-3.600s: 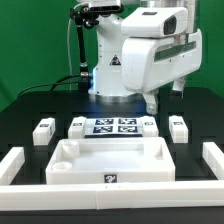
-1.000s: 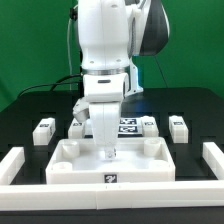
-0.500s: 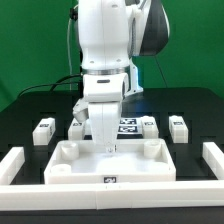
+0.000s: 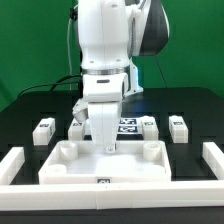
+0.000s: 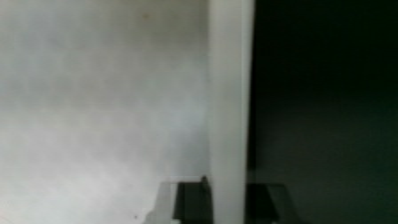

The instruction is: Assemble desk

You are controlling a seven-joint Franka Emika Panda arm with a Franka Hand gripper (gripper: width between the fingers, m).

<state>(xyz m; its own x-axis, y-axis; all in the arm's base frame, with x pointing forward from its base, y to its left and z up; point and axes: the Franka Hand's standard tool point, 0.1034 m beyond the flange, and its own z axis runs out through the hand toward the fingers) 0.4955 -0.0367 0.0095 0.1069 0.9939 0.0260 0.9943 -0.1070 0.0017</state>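
The desk's white rimmed tabletop lies at the front of the black table. My gripper points down at its back rim. In the wrist view my gripper straddles the rim wall, one dark finger on each side, shut on it. The panel's inside shows white on one side of the wall. Several tagged leg blocks lie behind the tabletop: two on the exterior view's left and two on the right.
The marker board lies behind the tabletop, partly hidden by the arm. White border rails stand at the left and right table edges. The robot's base and cables are at the back.
The arm came over from the exterior view's right and lowered onto the tabletop's back rim. Over the last second the tabletop slid toward the front edge and slightly left with my gripper.
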